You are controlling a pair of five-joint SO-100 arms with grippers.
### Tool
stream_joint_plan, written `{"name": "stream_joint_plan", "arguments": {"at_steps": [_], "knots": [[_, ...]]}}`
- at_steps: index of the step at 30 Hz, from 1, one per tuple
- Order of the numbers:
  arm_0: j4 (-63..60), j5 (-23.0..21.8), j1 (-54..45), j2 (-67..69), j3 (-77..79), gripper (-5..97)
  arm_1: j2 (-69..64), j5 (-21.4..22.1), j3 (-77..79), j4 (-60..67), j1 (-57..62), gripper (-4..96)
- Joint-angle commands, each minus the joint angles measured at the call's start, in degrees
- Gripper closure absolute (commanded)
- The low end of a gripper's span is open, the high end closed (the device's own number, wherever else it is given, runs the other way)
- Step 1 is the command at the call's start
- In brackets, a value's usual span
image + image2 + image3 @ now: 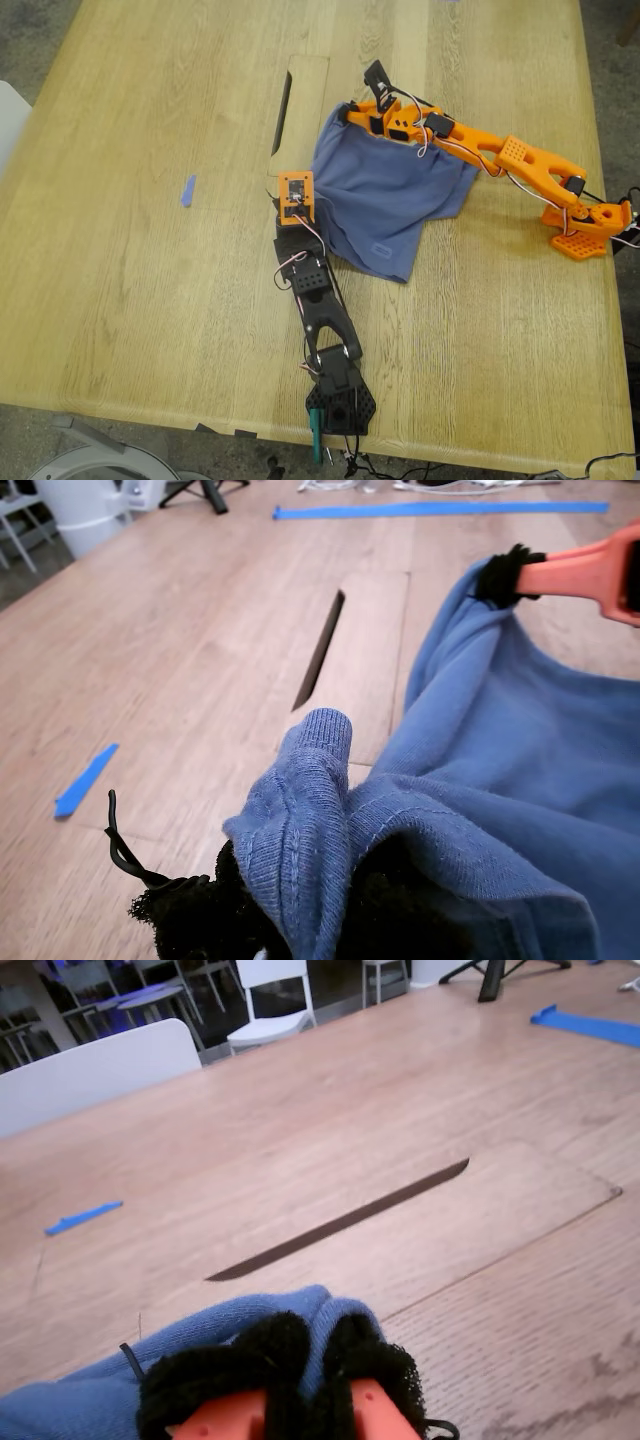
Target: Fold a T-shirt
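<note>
**Both grippers clamped on the T-shirt, cloth slung between them**

Exterior view: the T-shirt [385, 205] hangs as a slate-blue sheet between two arms over the wooden table [150, 300]. My first gripper [297, 197], on the black arm with the orange head, pinches the cloth's edge at the exterior view's left. My second gripper [352, 112], on the orange arm, holds the upper edge. The shirt's lower corner droops to the table below and beside my first gripper. A slot [281, 113] in an inset panel lies just beyond both grippers; a scrap of blue tape [188, 190] lies well apart, past my first gripper toward the exterior view's left.

First wrist view: a bunched, ribbed fold of shirt [300, 850] is nipped between the black padded fingers [190, 915], jaws closed on it. The cloth stretches away to the orange gripper [520, 575] ahead.

Second wrist view: two black padded fingertips [265, 1350] press together with blue cloth [200, 1335] squeezed between them. Slot [340, 1222] ahead.
</note>
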Motion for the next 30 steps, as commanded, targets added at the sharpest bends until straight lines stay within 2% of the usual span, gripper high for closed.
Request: {"name": "stream_joint_plan", "arguments": {"at_steps": [1, 3, 5, 8, 22, 30], "knots": [[-5.54, 0.53, -7.65, 1.76, -3.69, 92, 3.69, -0.62, -0.18, -5.98, 9.32, 91.0], [-8.88, 0.53, -7.91, 1.76, -2.99, 92, 2.64, -0.62, -2.55, -7.56, 9.76, 91.0], [-9.32, 0.18, -7.38, 2.72, -2.11, 92, 0.97, -0.44, -8.09, -2.64, 10.20, 91.0], [-6.59, -0.18, -4.22, 5.71, -1.67, 92, 4.31, -0.26, -8.00, 3.08, 10.63, 91.0], [31.73, -1.05, 5.54, 23.47, -7.73, 92, 24.08, -1.14, -7.91, 45.97, 8.70, 91.1], [42.98, -2.11, 18.28, 26.54, -8.26, 92, 32.26, -0.35, -8.09, 66.53, 8.35, 91.2]]}}
